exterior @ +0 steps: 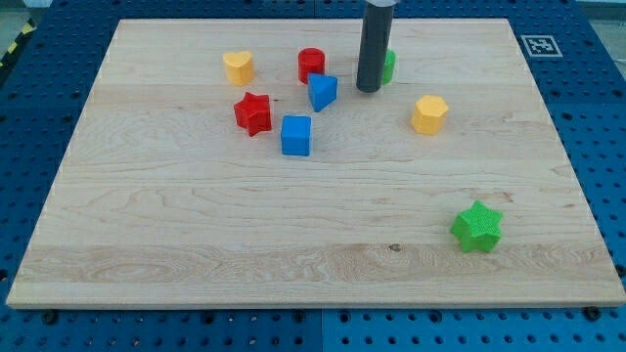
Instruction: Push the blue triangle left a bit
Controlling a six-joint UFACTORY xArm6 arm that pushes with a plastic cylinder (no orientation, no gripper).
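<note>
The blue triangle (322,92) lies on the wooden board (196,215) near the view's top centre. My tip (368,90) stands just to its right, a small gap apart. A red cylinder (311,65) sits just above and left of the triangle. A blue cube (295,135) lies below and left of it. A red star (253,112) lies further left.
A green block (388,66) is partly hidden behind my rod. A yellow heart-like block (238,66) sits at the top left. A yellow hexagon (428,114) lies right of my tip. A green star (477,227) sits at the lower right.
</note>
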